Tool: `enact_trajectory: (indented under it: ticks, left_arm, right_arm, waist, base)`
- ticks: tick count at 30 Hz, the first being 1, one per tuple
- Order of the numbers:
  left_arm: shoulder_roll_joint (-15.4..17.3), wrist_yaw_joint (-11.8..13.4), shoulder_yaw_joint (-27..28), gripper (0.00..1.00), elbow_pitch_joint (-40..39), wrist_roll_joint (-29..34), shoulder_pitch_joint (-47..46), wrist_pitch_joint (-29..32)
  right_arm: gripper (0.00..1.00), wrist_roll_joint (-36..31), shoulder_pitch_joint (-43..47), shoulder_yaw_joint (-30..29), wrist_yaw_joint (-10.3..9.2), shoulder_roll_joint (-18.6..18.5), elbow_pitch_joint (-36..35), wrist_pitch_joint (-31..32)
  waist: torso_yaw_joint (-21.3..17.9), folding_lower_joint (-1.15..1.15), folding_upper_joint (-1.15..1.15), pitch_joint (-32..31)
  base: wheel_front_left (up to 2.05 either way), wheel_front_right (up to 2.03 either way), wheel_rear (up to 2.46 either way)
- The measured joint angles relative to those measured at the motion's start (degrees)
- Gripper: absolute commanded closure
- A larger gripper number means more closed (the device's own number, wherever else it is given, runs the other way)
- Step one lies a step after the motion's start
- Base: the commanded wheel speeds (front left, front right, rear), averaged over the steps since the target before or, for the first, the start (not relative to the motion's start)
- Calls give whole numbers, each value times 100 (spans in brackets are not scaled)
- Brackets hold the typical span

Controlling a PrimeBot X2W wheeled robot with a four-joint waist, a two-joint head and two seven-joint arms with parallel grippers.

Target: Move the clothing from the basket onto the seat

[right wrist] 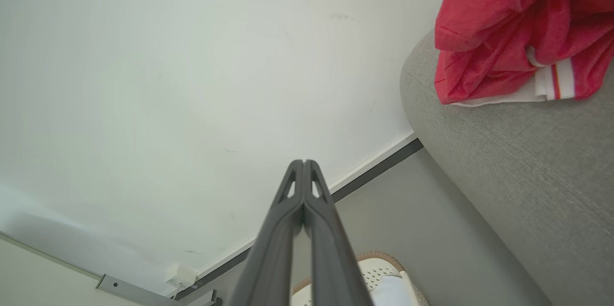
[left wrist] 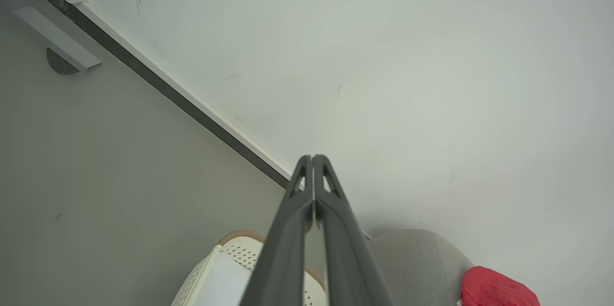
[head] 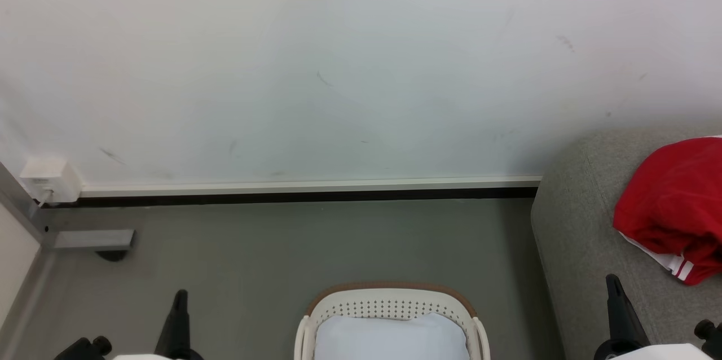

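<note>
Finds the jersey [head: 674, 207] out of the basket [head: 389, 308] and heaped, crumpled, on the sofa [head: 575, 247], close to its rounded corner, with a white and red striped edge showing along the lower fold. Places the sofa at the right of the head view, against the white wall [head: 338, 66]. Locates the basket on the grey floor [head: 254, 247] at bottom centre, near the sofa, well apart from the jersey, holding a plain pale blue-white cloth [head: 392, 340]. Records the left tool [left wrist: 312, 158] fully closed, fingers pressed together, gripping nothing, raised over the floor left of the basket. Records the right tool [right wrist: 304, 162] likewise closed and empty, by the sofa's edge, clear of the jersey. Notes a small white box [head: 51, 179] low on the wall at far left, above the dark skirting strip [head: 310, 197].
</note>
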Motion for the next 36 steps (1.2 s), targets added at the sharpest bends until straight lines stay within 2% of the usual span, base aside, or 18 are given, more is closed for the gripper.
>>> enact_trajectory:
  ticks: [36]
  left_arm:
    - [4,0,88,100,-145,-2393,-183,599]
  right_arm:
    - [100,2139,-140,-374,-1,-14,-137,591]
  waist:
    - [23,0,0,45]
  base:
    - [0,0,0]
